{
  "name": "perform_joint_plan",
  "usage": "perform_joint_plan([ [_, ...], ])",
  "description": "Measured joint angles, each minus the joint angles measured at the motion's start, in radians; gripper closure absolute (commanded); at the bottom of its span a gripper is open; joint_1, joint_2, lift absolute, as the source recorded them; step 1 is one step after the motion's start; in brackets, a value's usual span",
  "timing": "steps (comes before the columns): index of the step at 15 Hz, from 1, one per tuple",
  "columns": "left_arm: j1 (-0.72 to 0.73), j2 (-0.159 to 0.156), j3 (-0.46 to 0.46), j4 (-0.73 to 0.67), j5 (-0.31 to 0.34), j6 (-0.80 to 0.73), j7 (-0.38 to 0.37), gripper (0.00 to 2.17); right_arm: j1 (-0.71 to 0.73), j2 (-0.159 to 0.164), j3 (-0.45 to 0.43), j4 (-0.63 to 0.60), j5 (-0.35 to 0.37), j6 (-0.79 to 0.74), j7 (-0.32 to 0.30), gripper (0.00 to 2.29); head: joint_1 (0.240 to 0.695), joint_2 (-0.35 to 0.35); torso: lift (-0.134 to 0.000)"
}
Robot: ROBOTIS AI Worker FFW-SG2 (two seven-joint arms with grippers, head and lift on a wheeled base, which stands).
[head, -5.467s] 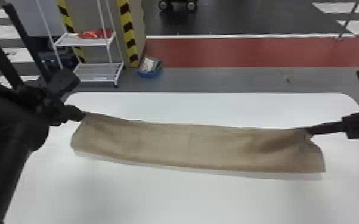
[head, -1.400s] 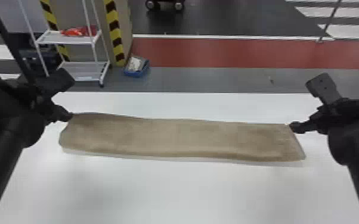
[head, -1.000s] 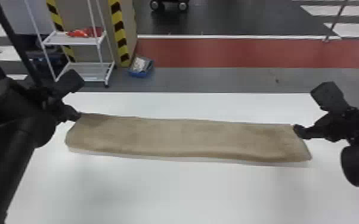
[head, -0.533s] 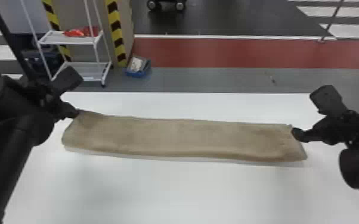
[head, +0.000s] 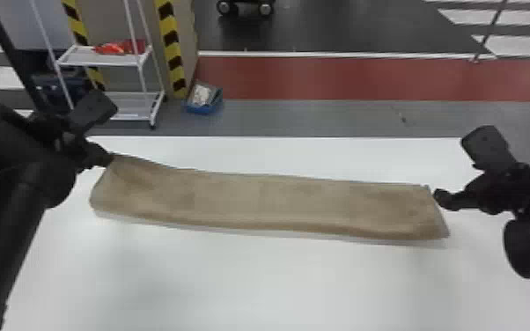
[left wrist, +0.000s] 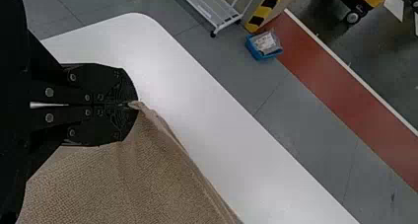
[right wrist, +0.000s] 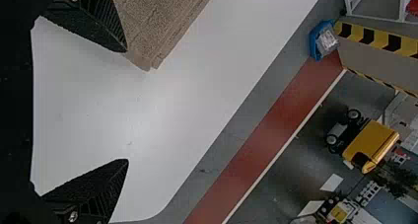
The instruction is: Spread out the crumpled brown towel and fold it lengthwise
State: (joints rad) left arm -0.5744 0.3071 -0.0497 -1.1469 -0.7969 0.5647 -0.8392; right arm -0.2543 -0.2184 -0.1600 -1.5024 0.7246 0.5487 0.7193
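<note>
no readable text or signs anywhere

The desk [head: 268, 286] offers passage at lower centre; towel [head: 277, 200] across the middle, left gripper [head: 109, 159] and right gripper [head: 447, 199] flanking it, obstruct.

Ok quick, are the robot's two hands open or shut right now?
Left hand: closed, holding a corner of the towel.
Right hand: open, holding nothing, at the towel's other end.

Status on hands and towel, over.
Left hand shut on towel, far left corner. Right hand open by its right end. Towel a long strip on table. Blue bin on floor beyond, out of the way.
</note>
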Motion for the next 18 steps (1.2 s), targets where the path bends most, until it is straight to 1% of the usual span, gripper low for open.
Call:
perform_joint_plan([
  [2,-0.001,-0.004,-0.025,0.016,-0.005,0.0,0.022,2.14,-0.001,0.003,0.003,0.001,0.001,0.0,0.001,0.1,0.695,-0.005,-0.123],
  [3,-0.001,-0.008,-0.033,0.022,-0.007,0.0,0.037,2.04,-0.002,0.005,0.005,0.001,0.002,0.0,0.002,0.1,0.695,-0.006,-0.123],
  [4,0.001,-0.011,-0.036,0.023,-0.006,0.0,0.057,1.75,-0.002,0.005,0.006,0.003,0.003,0.0,0.002,0.1,0.695,-0.006,-0.123],
  [5,0.008,-0.015,-0.035,0.022,0.0,-0.001,0.08,1.09,-0.002,0.005,0.006,0.006,0.003,0.0,0.002,0.1,0.695,-0.006,-0.123],
  [6,0.022,-0.016,-0.03,0.013,0.014,-0.004,0.101,0.35,-0.002,0.005,0.005,0.009,0.004,-0.002,0.002,0.1,0.695,-0.007,-0.123],
  [7,0.039,-0.017,-0.022,-0.005,0.034,-0.008,0.122,0.0,-0.002,0.005,0.003,0.011,0.003,-0.003,0.003,0.1,0.695,-0.008,-0.123],
  [9,0.066,-0.018,-0.017,-0.031,0.059,-0.017,0.162,0.0,0.002,0.005,0.0,0.013,0.001,-0.003,0.004,0.1,0.695,-0.011,-0.123],
  [10,0.074,-0.018,-0.02,-0.034,0.06,-0.019,0.198,0.0,0.005,0.005,-0.002,0.013,0.0,-0.003,0.005,0.1,0.695,-0.011,-0.123],
  [11,0.081,-0.019,-0.026,-0.036,0.051,-0.021,0.244,0.0,0.01,0.005,-0.006,0.013,0.0,-0.005,0.005,0.1,0.695,-0.008,-0.123],
  [13,0.087,-0.018,-0.031,-0.036,0.028,-0.02,0.283,0.0,0.02,0.005,-0.012,0.012,-0.001,-0.008,0.006,0.1,0.695,-0.002,-0.123],
  [14,0.089,-0.015,-0.029,-0.037,0.023,-0.019,0.287,0.0,0.023,0.005,-0.015,0.012,-0.001,-0.01,0.006,0.1,0.695,0.001,-0.123],
  [15,0.092,-0.01,-0.024,-0.044,0.018,-0.015,0.274,0.0,0.025,0.004,-0.016,0.011,-0.001,-0.012,0.006,0.1,0.695,0.004,-0.123],
  [18,0.144,0.021,-0.01,-0.124,0.003,0.028,0.19,0.0,0.026,0.003,-0.021,0.011,-0.006,-0.012,0.009,0.1,0.695,0.014,-0.123],
])
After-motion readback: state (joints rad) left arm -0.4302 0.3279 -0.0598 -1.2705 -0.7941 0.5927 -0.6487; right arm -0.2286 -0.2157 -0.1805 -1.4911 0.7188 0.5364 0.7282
